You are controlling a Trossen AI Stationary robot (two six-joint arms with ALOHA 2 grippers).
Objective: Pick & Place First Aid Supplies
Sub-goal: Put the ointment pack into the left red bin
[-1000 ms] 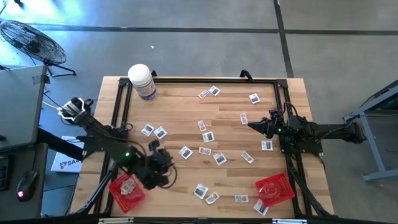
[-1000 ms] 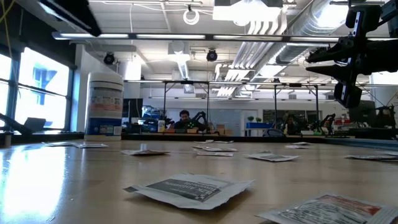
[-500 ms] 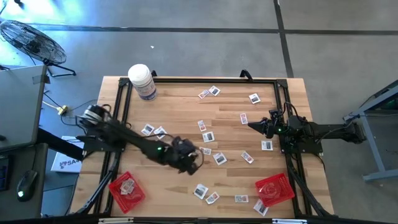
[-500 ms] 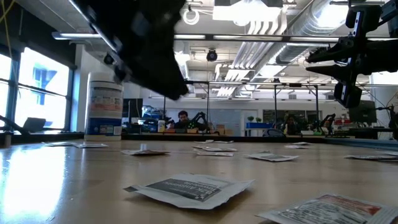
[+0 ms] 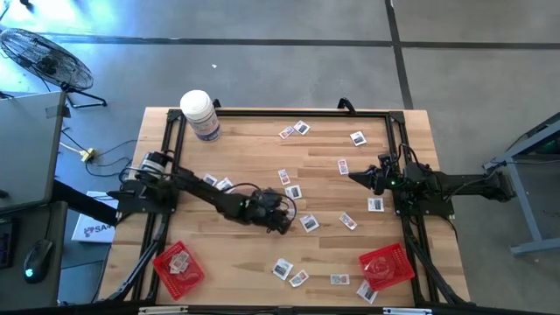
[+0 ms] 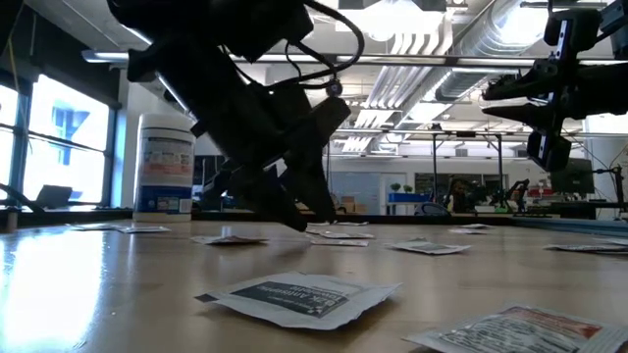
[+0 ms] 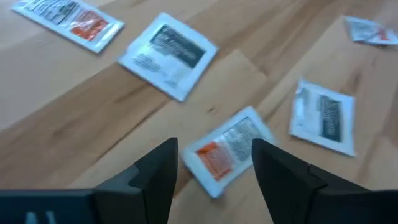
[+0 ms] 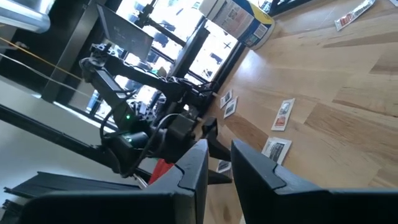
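Small white packets with dark or red print lie flat all over the wooden table (image 5: 245, 157). My left gripper (image 7: 214, 149) is open and points down near the table's middle (image 5: 280, 217), its fingertips low over the wood (image 6: 297, 221). They stand on either side of a red-printed packet (image 7: 225, 151) without visibly touching it. Two dark-printed packets (image 7: 323, 115) (image 7: 168, 56) lie just beyond it. My right gripper (image 8: 219, 149) is open by a narrow gap and waits raised at the right edge (image 5: 357, 178), over no packet.
A large white bottle (image 5: 199, 114) stands at the far left corner. One red tray (image 5: 179, 267) sits at the near left and another (image 5: 385, 262) at the near right, the left one with packets in it. A black frame (image 5: 262, 114) edges the table.
My left arm has swung from beside the near-left red tray toward the table's middle, moving right and slightly farther from the near edge. Its gripper has come down to just above the wood over a red-printed packet. The packets have stayed where they were.
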